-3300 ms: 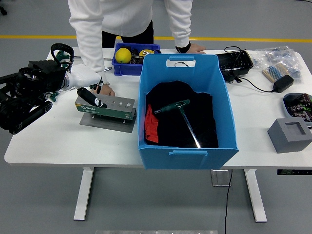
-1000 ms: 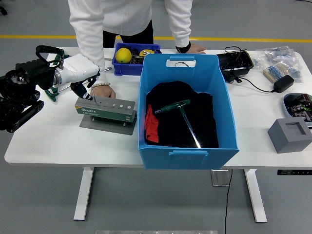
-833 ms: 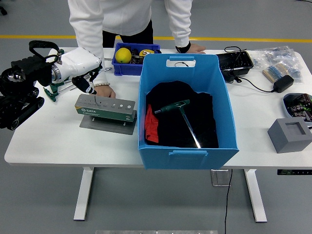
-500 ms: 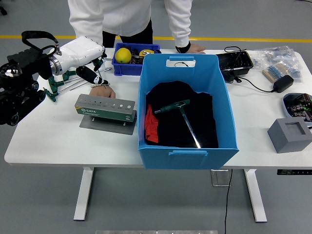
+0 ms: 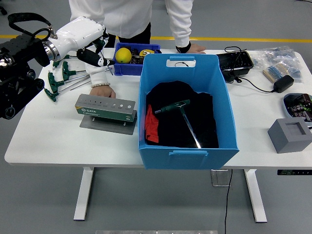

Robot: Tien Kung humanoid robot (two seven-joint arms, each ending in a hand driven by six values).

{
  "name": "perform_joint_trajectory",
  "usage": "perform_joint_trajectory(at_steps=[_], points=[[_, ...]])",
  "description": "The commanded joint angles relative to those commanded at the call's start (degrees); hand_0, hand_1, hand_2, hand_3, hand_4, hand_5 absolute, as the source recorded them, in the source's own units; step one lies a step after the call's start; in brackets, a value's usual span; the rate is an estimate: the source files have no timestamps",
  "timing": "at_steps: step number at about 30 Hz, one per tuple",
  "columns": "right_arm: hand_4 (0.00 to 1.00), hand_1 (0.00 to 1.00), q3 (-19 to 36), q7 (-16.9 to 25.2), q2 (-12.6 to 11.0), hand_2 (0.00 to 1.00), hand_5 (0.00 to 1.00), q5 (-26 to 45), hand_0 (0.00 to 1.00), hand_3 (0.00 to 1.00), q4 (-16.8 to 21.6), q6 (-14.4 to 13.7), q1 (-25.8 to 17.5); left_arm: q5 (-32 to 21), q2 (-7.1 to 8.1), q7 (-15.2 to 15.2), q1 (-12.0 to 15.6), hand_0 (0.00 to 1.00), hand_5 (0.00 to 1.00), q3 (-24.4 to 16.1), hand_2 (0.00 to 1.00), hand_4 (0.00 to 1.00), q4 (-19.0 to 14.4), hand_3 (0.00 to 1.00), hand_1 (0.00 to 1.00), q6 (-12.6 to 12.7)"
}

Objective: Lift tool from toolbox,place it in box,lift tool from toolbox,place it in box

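Observation:
My left hand is white with black fingers. It is raised over the table's back left and is shut on a slim dark-handled tool whose thin shaft points down to the right. The grey-green tool stand sits on a grey plate below it, well apart. A person's hand rests against the stand's far side. The big blue box stands at the centre. It holds black cloth, a red item and a green T-handle wrench.
Several green T-handle wrenches lie left of the stand. A small blue bin with a yellow ball stands behind. A black tray, a power adapter, parts bags and a grey foam block are at the right.
My left hand has risen from the tool stand, drawing the slim tool out of its hole, and moved up toward the small blue bin. The person's hand stays by the stand.

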Motion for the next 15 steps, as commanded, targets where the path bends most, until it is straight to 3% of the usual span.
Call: perform_joint_trajectory(at_steps=[4, 8, 11, 15], points=[[0.808, 0.685, -0.2, 0.0, 0.1, 0.754, 0.682, 0.1, 0.69, 0.578, 0.0, 0.0, 0.0, -1.7, -0.58, 1.1, 0.6, 0.139, 0.442, -2.1, 0.003, 0.815, -6.3, 0.01, 0.002, 0.4], [0.808, 0.685, -0.8, 0.1, 0.1, 0.754, 0.682, 0.6, 0.69, 0.578, 0.0, -0.1, 0.1, -4.2, -1.72, 2.2, -0.9, 0.139, 0.442, 1.3, 0.003, 0.815, -11.4, 0.01, 0.002, -0.2], [0.809, 0.685, -1.0, 0.2, 0.0, 0.754, 0.684, 0.7, 0.69, 0.577, 0.0, 0.0, 0.2, -5.1, -3.74, 2.7, -2.0, 0.143, 0.44, 4.5, 0.005, 0.809, -12.3, 0.008, 0.002, -1.2], [0.809, 0.687, -1.1, 0.2, 0.0, 0.754, 0.683, 0.7, 0.69, 0.577, 0.0, 0.0, 0.4, -6.1, -7.12, 2.7, -1.8, 0.15, 0.433, 5.7, 0.012, 0.795, -11.3, 0.014, 0.002, -1.5]])
